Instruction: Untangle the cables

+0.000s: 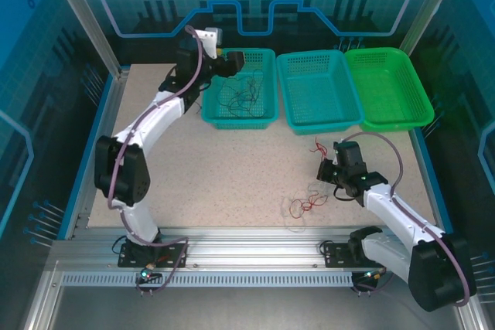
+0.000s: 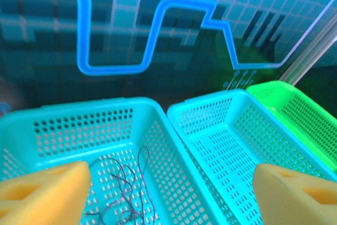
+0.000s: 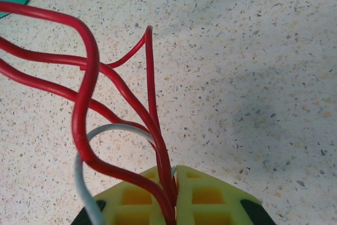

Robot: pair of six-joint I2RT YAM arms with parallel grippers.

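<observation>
Your table (image 1: pixel 232 168) is pale and speckled, fenced by aluminium posts and glowing blue panels. Take the left teal basket (image 1: pixel 240 120) as your mark. Thin dark cables (image 1: pixel 244 94) lie curled on its floor. Your left gripper (image 2: pixel 171 196) hangs above it, yellow pads spread wide with nothing between them. To its right stand the middle teal basket (image 1: pixel 321 121) and then the green basket (image 1: pixel 394 121). Well in front and to the right of the left basket, your right gripper (image 3: pixel 175 183) is clamped on red cables (image 3: pixel 87 98), with a white cable (image 3: pixel 81 177) looping in beside them. Loose cables (image 1: pixel 305 205) lie on the table farther still from that basket. You cannot count the pinched strands, and their ends run off the wrist view.
</observation>
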